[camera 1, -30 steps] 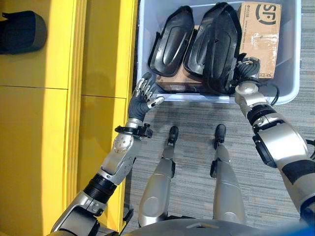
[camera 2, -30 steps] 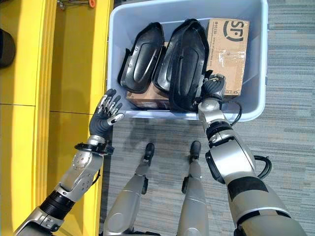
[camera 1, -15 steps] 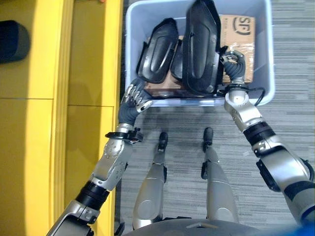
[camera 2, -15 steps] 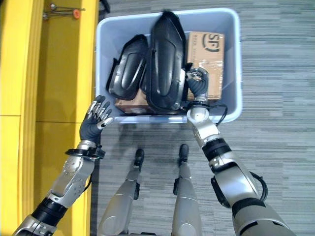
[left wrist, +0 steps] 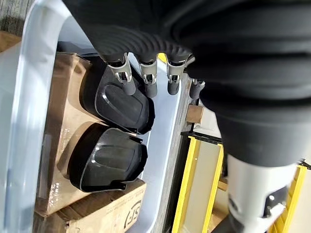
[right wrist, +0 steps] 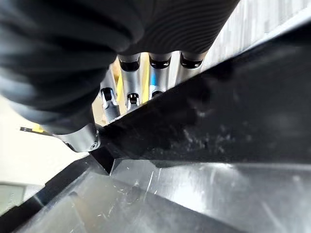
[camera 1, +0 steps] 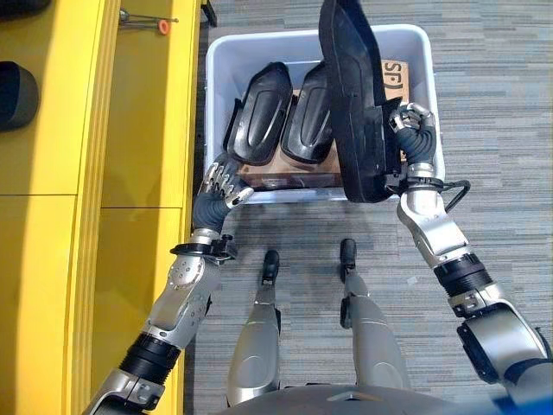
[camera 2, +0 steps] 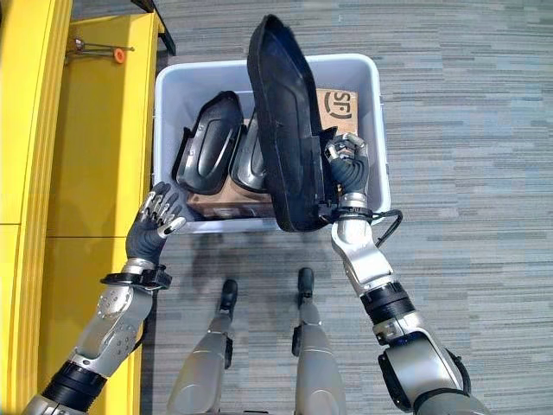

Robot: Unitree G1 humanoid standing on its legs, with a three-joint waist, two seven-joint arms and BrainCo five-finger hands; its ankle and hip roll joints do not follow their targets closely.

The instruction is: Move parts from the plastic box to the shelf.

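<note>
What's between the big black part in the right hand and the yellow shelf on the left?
The left hand hovers open by the plastic box's near-left corner, roughly on the way to the yellow shelf. The black part in the right hand is already raised above the box rim.

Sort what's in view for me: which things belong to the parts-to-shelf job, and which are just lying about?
Belongs to the job:
- large black part, gripped by the right hand
- two black parts left in the plastic box
- yellow shelf
- left hand, open by the box's near corner

Lying about:
- cardboard boxes under and beside the parts
- orange-tipped tool on the shelf
- dark object on the shelf
</note>
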